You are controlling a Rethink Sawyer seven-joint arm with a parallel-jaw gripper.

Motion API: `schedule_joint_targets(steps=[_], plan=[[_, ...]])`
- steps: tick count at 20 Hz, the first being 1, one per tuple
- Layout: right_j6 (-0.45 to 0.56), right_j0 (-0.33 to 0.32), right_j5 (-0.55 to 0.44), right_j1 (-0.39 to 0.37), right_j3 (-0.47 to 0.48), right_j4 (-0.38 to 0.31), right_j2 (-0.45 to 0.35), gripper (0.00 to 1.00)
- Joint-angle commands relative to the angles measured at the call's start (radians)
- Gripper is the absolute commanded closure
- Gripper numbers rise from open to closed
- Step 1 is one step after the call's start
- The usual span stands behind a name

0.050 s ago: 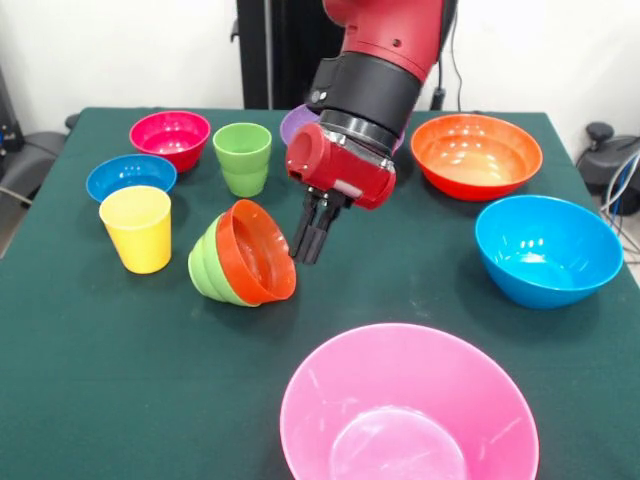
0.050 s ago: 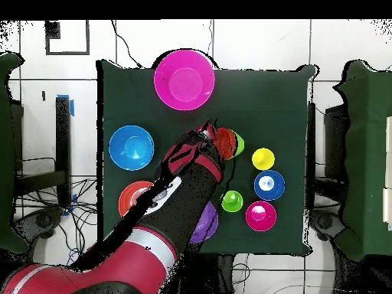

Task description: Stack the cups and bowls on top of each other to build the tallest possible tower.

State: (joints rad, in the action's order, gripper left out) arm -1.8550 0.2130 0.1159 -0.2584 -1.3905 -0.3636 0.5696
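A small orange-red bowl [image 1: 255, 252] is nested in a small light-green bowl [image 1: 212, 262], and the pair lies tipped on its side, mouth towards my gripper [image 1: 308, 258]. The gripper hangs just beside the orange-red rim with its fingers together and nothing between them. A yellow cup [image 1: 137, 228] and a green cup [image 1: 242, 158] stand upright close by. Around them sit a magenta-red bowl [image 1: 170, 135], a dark blue bowl [image 1: 130, 177], a large orange bowl [image 1: 476, 155], a light blue bowl [image 1: 548, 250] and a pink bowl [image 1: 408, 410]. The purple bowl [image 1: 297, 122] is mostly hidden behind the arm.
The arm [image 2: 180, 191] crosses the middle of the green table [image 2: 291, 99] in the overhead view and covers part of the purple bowl [image 2: 205, 223] and the orange bowl [image 2: 132, 199]. The pink bowl [image 2: 184, 78] overhangs the table's far edge.
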Motion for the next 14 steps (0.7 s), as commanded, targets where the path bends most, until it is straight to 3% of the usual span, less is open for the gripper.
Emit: schedule_joint_targets(steps=[1,7,14], plan=[[-0.165,-0.04,-0.108,0.083,-0.106,0.056,-0.085,1.0],[-0.144,-0.084,-0.057,0.114,-0.125,0.036,-0.118,1.0],[-0.132,-0.127,-0.089,0.151,-0.144,0.036,-0.158,1.0]])
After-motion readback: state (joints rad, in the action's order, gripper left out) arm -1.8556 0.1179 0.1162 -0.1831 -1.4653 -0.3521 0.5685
